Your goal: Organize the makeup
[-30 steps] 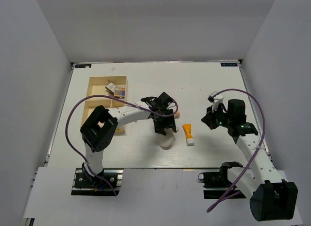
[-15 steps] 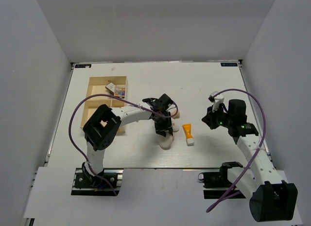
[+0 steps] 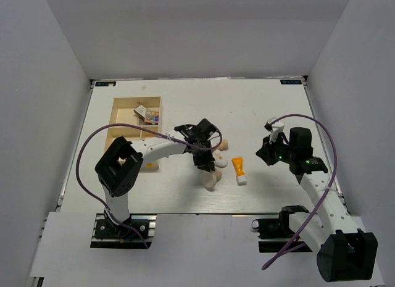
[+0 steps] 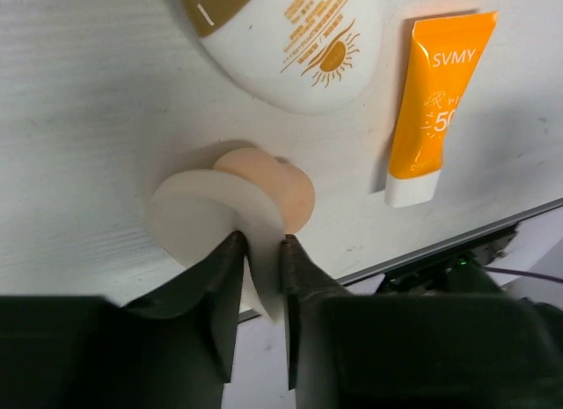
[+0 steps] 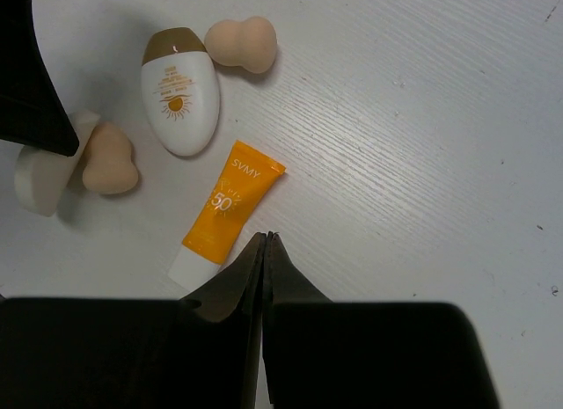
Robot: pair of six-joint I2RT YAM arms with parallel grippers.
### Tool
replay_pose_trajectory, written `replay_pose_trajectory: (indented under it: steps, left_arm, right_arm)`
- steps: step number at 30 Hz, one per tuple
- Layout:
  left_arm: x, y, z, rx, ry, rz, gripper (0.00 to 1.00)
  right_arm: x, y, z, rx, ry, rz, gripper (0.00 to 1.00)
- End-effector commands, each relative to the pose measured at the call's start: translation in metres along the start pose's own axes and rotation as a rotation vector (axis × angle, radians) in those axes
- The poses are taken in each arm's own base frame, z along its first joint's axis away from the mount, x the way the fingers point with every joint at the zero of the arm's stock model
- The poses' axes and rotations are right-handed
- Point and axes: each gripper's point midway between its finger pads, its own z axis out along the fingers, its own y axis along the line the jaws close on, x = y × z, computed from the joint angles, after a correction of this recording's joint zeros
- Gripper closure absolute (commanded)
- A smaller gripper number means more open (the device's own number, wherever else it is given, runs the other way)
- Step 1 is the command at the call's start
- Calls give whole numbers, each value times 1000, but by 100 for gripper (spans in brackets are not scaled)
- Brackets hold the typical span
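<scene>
Since a second ago the left gripper (image 4: 260,244) has been narrowing on the round white pad (image 4: 193,220). It is now pinching the pad's rim between its fingers, with the beige sponge (image 4: 286,185) touching just beyond. The arm is reaching out low, wrist pointing down. The bite is needing to seat squarely before lifting toward the tray (image 3: 126,114), off to its left. The right gripper (image 5: 266,237) is hanging shut, empty.

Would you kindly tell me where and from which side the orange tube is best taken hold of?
Probably pinch the orange tube across its narrow width beside the white cap, coming straight down: it lies flat on the table, and that end sits farthest from the white oval bottle.
</scene>
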Motion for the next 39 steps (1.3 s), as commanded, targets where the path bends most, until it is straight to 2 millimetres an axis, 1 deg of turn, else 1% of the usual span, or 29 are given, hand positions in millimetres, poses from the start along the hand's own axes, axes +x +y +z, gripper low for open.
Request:
replay_pose_trajectory:
  steps: [1, 2, 3, 7, 9, 10, 11, 12, 14, 15, 16, 17, 18, 19, 20, 21, 23, 24, 25, 26, 29, 30, 33, 34, 35, 36, 37, 38, 39]
  left_arm:
    - [3, -8, -15, 44, -24, 9, 72]
    - [3, -9, -15, 49, -22, 8, 76]
    - [4, -9, -16, 53, -19, 8, 83]
    - [-2, -14, -27, 82, -44, 5, 95]
    - [-8, -17, -48, 111, -93, -4, 97]
    - [-17, -11, -54, 95, -142, -24, 97]
    - [-19, -12, -73, 106, -184, -22, 98]
    - [-27, -9, -84, 103, -230, -35, 98]
    - [-36, 0, -101, 82, -295, -65, 98]
    - [-45, 7, -118, 75, -370, -83, 99]
    - [-51, 14, -127, 63, -404, -104, 99]
    - [-52, 23, -133, 37, -422, -119, 99]
    - [-56, 28, -150, 41, -467, -135, 100]
    - [-62, 48, -157, -29, -512, -179, 100]
    - [-65, 57, -164, -53, -543, -201, 100]
    - [-67, 65, -177, -58, -582, -221, 100]
    - [-76, 97, -193, -155, -670, -270, 100]
    - [-79, 107, -202, -187, -706, -285, 100]
    - [-80, 124, -216, -231, -743, -312, 100]
    - [-87, 138, -231, -285, -815, -334, 100]
    - [-96, 173, -261, -419, -926, -366, 100]
    - [-97, 181, -267, -456, -945, -355, 100]
    - [-103, 209, -277, -581, -983, -366, 100]
    - [-106, 215, -278, -605, -990, -374, 100]
    - [-109, 221, -277, -634, -992, -377, 100]
    - [-110, 235, -275, -687, -980, -363, 100]
    - [-117, 239, -274, -692, -992, -366, 100]
    - [-120, 246, -268, -721, -975, -360, 100]
    - [-121, 258, -264, -762, -950, -362, 99]
  right_arm:
    - [-10, 0, -1, -1, -44, -13, 98]
    - [-10, 0, -1, -2, -44, -14, 98]
    - [-10, 1, -1, -5, -44, -14, 98]
    - [-11, 2, -2, -9, -44, -19, 98]
    - [-12, 2, -3, -14, -48, -30, 97]
    - [-10, 7, -4, -39, -44, -35, 96]
    - [-10, 10, -4, -52, -45, -42, 93]
    - [-9, 13, -5, -69, -44, -48, 85]
    - [-6, 23, -5, -131, -43, -70, 79]
    - [-6, 26, -6, -149, -45, -76, 74]
    - [-6, 29, -6, -166, -46, -78, 71]
    - [-5, 31, -6, -177, -45, -77, 70]
    - [-5, 33, -6, -190, -46, -80, 68]
    - [-5, 36, -6, -207, -50, -87, 67]
    - [-5, 37, -6, -215, -48, -86, 65]
    - [-4, 38, -6, -223, -47, -90, 65]
    - [-4, 39, -5, -233, -47, -95, 65]
    - [-3, 41, -5, -239, -46, -97, 65]
    - [-3, 40, -5, -240, -46, -99, 65]
    - [-2, 41, -5, -243, -45, -105, 64]
    - [-1, 45, -6, -266, -47, -122, 64]
    - [-1, 47, -6, -277, -51, -125, 63]
    - [1, 50, -6, -305, -51, -141, 60]
    - [2, 52, -6, -314, -49, -146, 60]
    - [2, 53, -7, -319, -51, -151, 59]
    - [3, 54, -7, -324, -49, -161, 59]
    - [4, 54, -7, -329, -46, -164, 59]
    - [3, 54, -7, -329, -47, -170, 58]
    - [5, 54, -7, -330, -45, -174, 58]
